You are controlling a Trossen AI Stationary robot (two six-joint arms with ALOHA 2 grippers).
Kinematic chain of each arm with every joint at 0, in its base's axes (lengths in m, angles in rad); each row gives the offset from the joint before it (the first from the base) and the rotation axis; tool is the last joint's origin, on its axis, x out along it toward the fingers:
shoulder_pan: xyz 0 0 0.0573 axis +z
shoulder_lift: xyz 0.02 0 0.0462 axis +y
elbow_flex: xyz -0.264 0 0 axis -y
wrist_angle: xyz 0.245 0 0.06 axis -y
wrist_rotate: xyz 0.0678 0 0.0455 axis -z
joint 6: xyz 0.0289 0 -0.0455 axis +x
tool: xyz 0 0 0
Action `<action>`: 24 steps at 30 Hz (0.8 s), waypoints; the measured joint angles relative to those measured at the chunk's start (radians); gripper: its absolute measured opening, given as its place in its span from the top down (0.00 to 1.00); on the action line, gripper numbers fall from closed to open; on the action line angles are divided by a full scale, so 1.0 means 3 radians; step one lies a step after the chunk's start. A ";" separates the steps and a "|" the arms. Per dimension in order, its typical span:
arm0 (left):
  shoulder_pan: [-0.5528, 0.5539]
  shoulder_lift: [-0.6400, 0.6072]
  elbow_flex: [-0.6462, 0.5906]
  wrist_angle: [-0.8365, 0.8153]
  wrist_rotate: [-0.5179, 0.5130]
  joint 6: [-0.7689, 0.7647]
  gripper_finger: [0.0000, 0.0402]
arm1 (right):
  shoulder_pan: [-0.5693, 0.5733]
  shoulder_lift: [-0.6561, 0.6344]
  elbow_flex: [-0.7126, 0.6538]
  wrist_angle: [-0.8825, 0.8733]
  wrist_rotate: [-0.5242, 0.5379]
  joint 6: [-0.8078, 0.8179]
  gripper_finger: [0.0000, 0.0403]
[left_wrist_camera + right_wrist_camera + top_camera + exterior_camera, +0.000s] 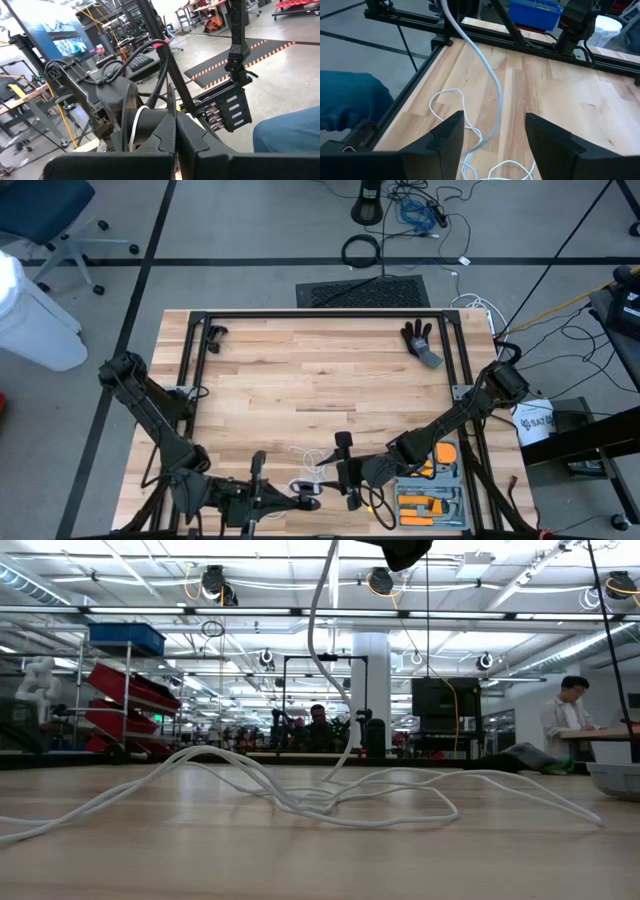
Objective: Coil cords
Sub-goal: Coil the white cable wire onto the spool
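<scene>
A thin white cord (312,465) lies in loose loops on the wooden table near its front edge. One strand (322,660) rises from the loops to a small black reel (142,125) that has white cord wound on it. My left gripper (305,502) is shut on the reel and points level, above the table's near edge. To its right my right gripper (492,137) stands open, slanting down over the loops. The rising strand (492,80) runs beyond the gap between its fingers, and they touch nothing. My left gripper's two fingers are closed on the side of the black reel (159,125) that faces them, coming at it level. The fingers themselves hide the exact place of contact. The reel is lifted clear of the table, and the cord hangs slack from it down to the loops.
A black glove (422,340) lies at the far right corner. A tray of orange tools (432,490) sits at the near right. A black frame (320,315) rims the table. A person's blue trouser leg (345,100) is close to the near edge, and another person (568,715) stands far behind.
</scene>
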 joint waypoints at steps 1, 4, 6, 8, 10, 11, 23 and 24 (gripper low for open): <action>0.0000 0.0000 0.0000 0.0000 0.0000 0.0000 1.00 | 0.0000 0.0000 0.0000 0.0002 0.0001 -0.0002 0.51; 0.0000 0.0000 0.0000 0.0000 0.0000 -0.0001 1.00 | 0.0000 0.0000 0.0000 0.0003 0.0082 -0.0002 0.51; 0.0000 0.0000 0.0000 0.0000 0.0000 -0.0001 1.00 | 0.0000 0.0000 0.0000 0.0005 0.0172 0.0003 0.51; 0.0000 0.0000 0.0000 0.0000 -0.0001 -0.0004 1.00 | 0.0000 0.0000 0.0000 0.0006 0.0174 -0.0002 0.51; 0.0000 0.0000 0.0000 0.0000 -0.0003 -0.0006 1.00 | 0.0000 0.0000 0.0000 0.0006 0.0174 -0.0013 0.51; 0.0000 0.0000 0.0000 0.0000 -0.0003 -0.0007 1.00 | 0.0000 0.0000 0.0000 0.0007 0.0174 -0.0014 0.51; 0.0000 0.0000 0.0000 0.0003 -0.0003 -0.0007 1.00 | -0.0022 0.0007 0.0000 -0.0014 0.0067 0.0089 0.55; 0.0000 0.0000 0.0000 0.0004 -0.0003 -0.0006 1.00 | -0.0029 0.0016 0.0001 -0.0013 0.0064 0.0120 0.56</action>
